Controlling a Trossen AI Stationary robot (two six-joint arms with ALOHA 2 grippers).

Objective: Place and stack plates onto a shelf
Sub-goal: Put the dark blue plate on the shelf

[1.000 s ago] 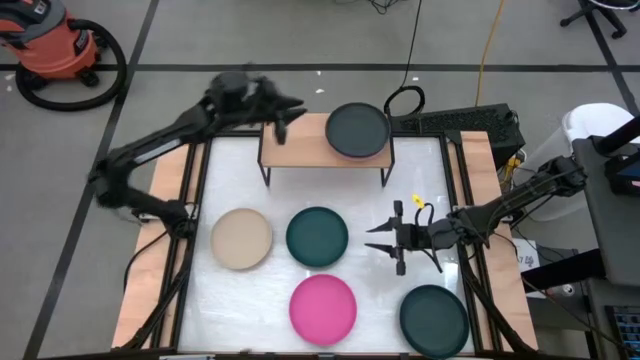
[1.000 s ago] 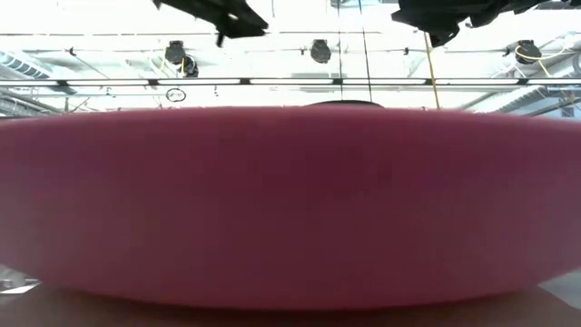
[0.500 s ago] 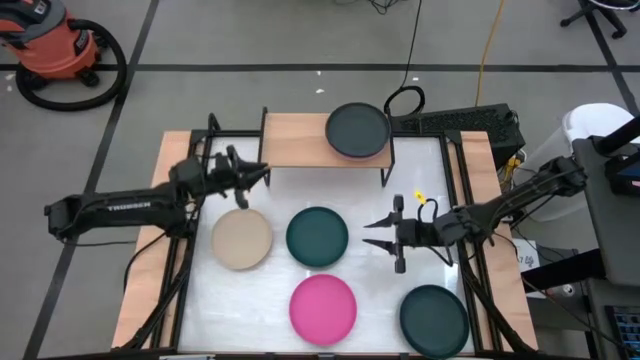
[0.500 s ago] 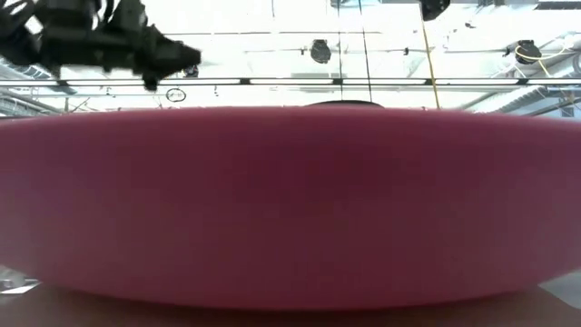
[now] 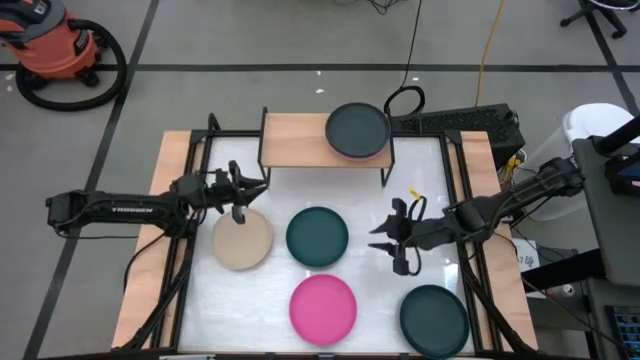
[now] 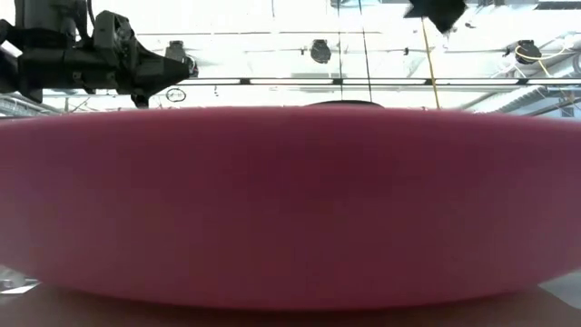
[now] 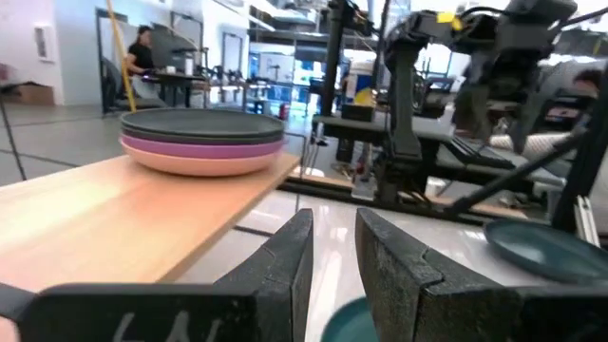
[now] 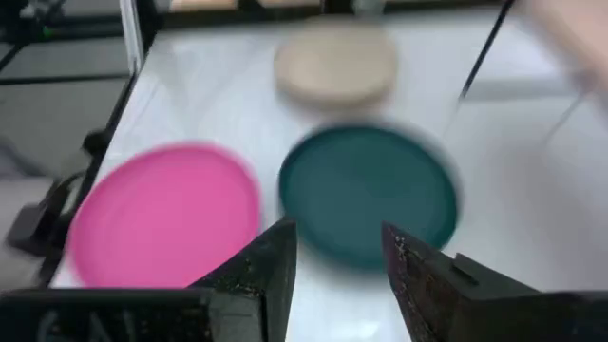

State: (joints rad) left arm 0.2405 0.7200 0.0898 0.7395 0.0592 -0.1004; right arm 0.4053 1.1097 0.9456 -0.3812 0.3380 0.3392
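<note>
Four plates lie flat on the white table: beige point(image 5: 241, 240), dark teal point(image 5: 317, 236), hot pink point(image 5: 323, 308) and a second dark teal point(image 5: 434, 318). The wooden shelf point(image 5: 295, 140) bears a stack point(image 5: 357, 130) at its right end; in the left wrist view it reads charcoal over purple over salmon pink point(image 7: 204, 142). My left gripper point(image 5: 258, 187) hovers over the beige plate's far edge, open by a narrow gap point(image 7: 334, 256). My right gripper point(image 5: 378, 240) hangs open to the right of the middle teal plate point(image 8: 366, 195). The hot pink plate fills the low view point(image 6: 290, 209).
The shelf's left half point(image 7: 123, 209) is bare wood. Black frame rails run along the table's left point(image 5: 190, 230) and right point(image 5: 462, 230) sides. Cables and a keyboard point(image 5: 450, 122) lie beyond the near right corner. A vacuum cleaner point(image 5: 55, 50) stands on the floor far left.
My left arm has drawn back from above the shelf's left end toward the table's near-left and come down, levelling out over the beige plate's far edge. My right gripper has stayed beside the middle teal plate, turning a little. No plate has moved.
</note>
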